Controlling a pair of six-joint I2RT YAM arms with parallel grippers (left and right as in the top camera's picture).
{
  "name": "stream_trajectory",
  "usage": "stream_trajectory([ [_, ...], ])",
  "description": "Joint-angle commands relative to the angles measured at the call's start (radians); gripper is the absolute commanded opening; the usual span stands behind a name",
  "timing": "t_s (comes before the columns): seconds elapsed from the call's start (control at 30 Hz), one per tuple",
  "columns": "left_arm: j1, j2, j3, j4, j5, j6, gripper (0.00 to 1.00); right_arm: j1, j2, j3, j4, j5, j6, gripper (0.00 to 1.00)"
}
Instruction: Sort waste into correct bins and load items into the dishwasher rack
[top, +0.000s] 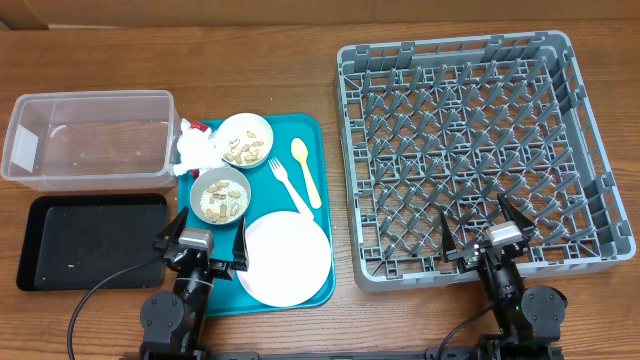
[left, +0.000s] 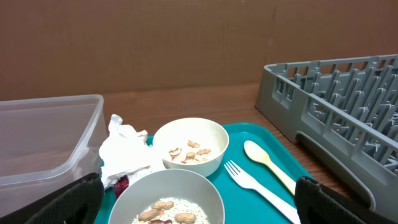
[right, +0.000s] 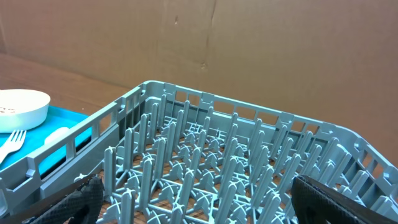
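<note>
The grey rack (top: 480, 150) holds nothing, at the right of the desk (top: 250, 60), with the right tool (top: 471, 208) open over its near edge. On the teal tray (top: 318, 135), the plate (top: 287, 258) lies just right of the open left tool (top: 212, 228). That arm is the nearer one, and the rice bowl (top: 219, 195) sits directly ahead of it.

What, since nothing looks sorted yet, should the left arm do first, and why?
Probably ease the open, empty left gripper forward, past the pale round bowl of rice, to the crumpled white napkin: it lies uncovered at the teal plastic tray's far corner, beside the clear plastic rectangular tub.
</note>
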Motion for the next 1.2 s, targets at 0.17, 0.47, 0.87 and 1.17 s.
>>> stream_trajectory([
  [0.17, 0.010, -0.011, -0.005, 0.000, 0.010, -0.014, 1.00, 0.005, -0.012, -0.011, 0.005, 0.007, 0.002, 1.00],
  [0.47, 0.010, -0.011, -0.005, 0.000, 0.003, -0.014, 1.00, 0.005, -0.012, -0.011, 0.005, 0.007, 0.002, 1.00],
  [0.87, 0.010, -0.011, -0.005, 0.027, 0.034, -0.015, 1.00, 0.006, -0.010, 0.015, 0.069, -0.146, 0.037, 1.00],
  [1.17, 0.010, -0.010, 0.123, 0.086, 0.176, -0.029, 1.00, 0.006, 0.006, 0.233, -0.005, -0.151, 0.468, 1.00],
])
